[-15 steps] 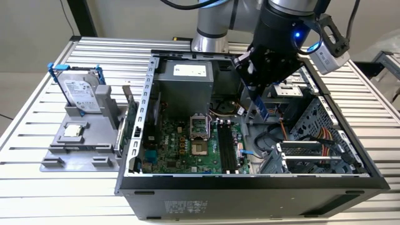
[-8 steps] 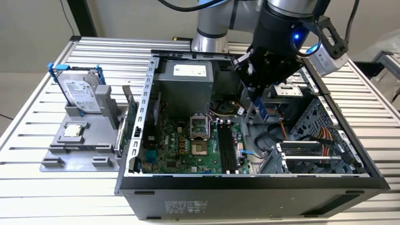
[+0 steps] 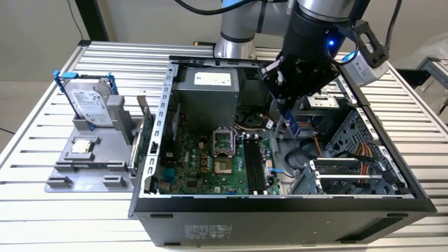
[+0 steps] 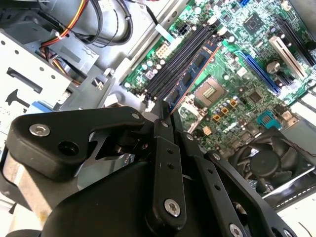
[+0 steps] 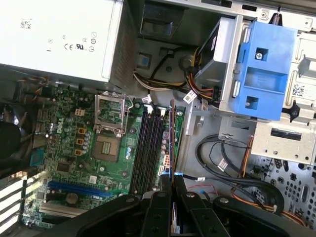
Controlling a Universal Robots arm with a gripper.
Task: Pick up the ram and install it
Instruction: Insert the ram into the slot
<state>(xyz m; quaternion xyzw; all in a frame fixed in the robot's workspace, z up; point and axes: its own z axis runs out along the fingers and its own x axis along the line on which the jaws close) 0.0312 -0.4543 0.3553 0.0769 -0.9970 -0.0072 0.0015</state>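
My gripper [image 3: 284,107] hangs inside the open computer case [image 3: 280,202] and is shut on the ram [image 3: 288,125], a thin bluish stick pointing down toward the motherboard [image 3: 203,168]. In the second wrist view the ram [image 4: 190,76] reaches out from the gripper [image 4: 161,112] over the black memory slots [image 4: 175,57], still above them. Seen in the first wrist view, the ram [image 5: 172,140] stands edge-on ahead of the gripper [image 5: 172,181], at a slight angle to the memory slots [image 5: 148,148] and to the right of them.
A grey tray [image 3: 63,184] at the exterior view's left holds a silver hard drive [image 3: 91,105] in a blue-handled bracket and a small square processor chip [image 3: 83,146]. Inside the case are the power supply [image 3: 210,86], the open processor socket [image 3: 224,144], cable bundles [image 3: 350,152] and a blue drive bracket [image 5: 264,64].
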